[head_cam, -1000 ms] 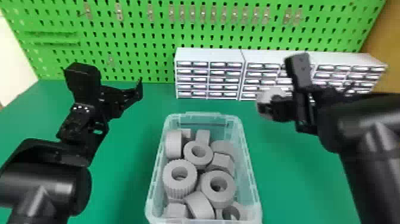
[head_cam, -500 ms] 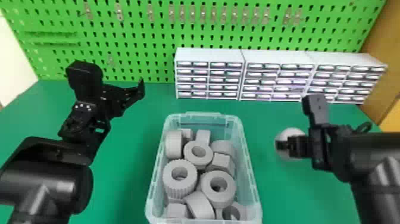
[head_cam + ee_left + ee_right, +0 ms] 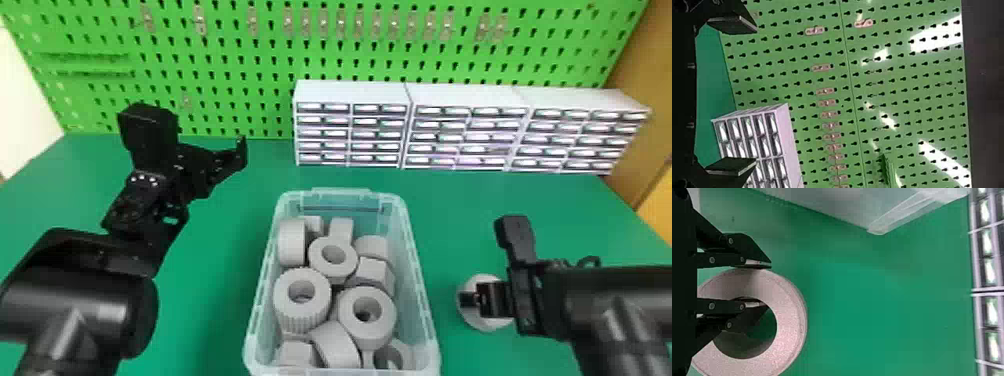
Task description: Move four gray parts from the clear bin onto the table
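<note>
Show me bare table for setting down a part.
Green table is bare between the left arm and clear bin, and between the bin's far end and the white drawer units. Crowded: the bin, heaped with gray parts; right of it, the right gripper holds a gray ring.

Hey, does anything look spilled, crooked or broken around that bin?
Nothing stands out. The clear bin stands upright with its gray parts loosely jumbled inside, and the right gripper grips one ring by its wall.

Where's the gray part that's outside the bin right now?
In the head view, the gray part is in the right gripper, to the right of the clear bin.
</note>
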Motion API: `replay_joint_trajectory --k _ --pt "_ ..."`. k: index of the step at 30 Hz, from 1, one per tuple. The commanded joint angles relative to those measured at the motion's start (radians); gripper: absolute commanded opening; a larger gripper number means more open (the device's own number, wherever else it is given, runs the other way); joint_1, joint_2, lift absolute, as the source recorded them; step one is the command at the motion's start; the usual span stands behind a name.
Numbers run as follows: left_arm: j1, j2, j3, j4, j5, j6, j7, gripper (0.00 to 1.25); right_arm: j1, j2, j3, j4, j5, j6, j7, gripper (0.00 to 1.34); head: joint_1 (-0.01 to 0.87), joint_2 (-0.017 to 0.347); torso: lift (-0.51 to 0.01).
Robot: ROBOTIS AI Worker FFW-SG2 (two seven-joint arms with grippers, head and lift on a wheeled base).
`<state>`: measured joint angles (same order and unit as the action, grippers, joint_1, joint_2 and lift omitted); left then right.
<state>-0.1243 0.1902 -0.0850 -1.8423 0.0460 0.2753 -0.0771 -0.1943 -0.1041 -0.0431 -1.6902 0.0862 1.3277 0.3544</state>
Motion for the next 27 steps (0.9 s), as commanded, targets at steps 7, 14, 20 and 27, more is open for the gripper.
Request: replay_joint_trajectory --k 7,14,20,27 --pt "-0.003 0.001 -0.004 0.0 0.0 0.012 -0.006 1.14 0.006 0.0 0.011 0.035 0.003 -0.002 0.002 0.15 0.678 0.034 -0.05" --pt "-0.003 0.003 -0.007 0.0 0.0 0.015 -0.007 1.14 0.001 -0.003 0.012 0.038 0.003 0.004 0.0 0.45 0.678 0.034 -0.05" --pt "-0.001 0.001 -0.007 0.0 0.0 0.016 -0.007 1.14 -0.005 -0.002 0.019 0.038 0.003 0.005 0.002 0.76 0.678 0.034 -0.05" --pt "-0.003 0.0 -0.005 0.0 0.003 0.016 -0.007 1.14 -0.025 0.007 0.042 0.012 0.026 0.005 0.002 0.82 0.678 0.034 -0.05"
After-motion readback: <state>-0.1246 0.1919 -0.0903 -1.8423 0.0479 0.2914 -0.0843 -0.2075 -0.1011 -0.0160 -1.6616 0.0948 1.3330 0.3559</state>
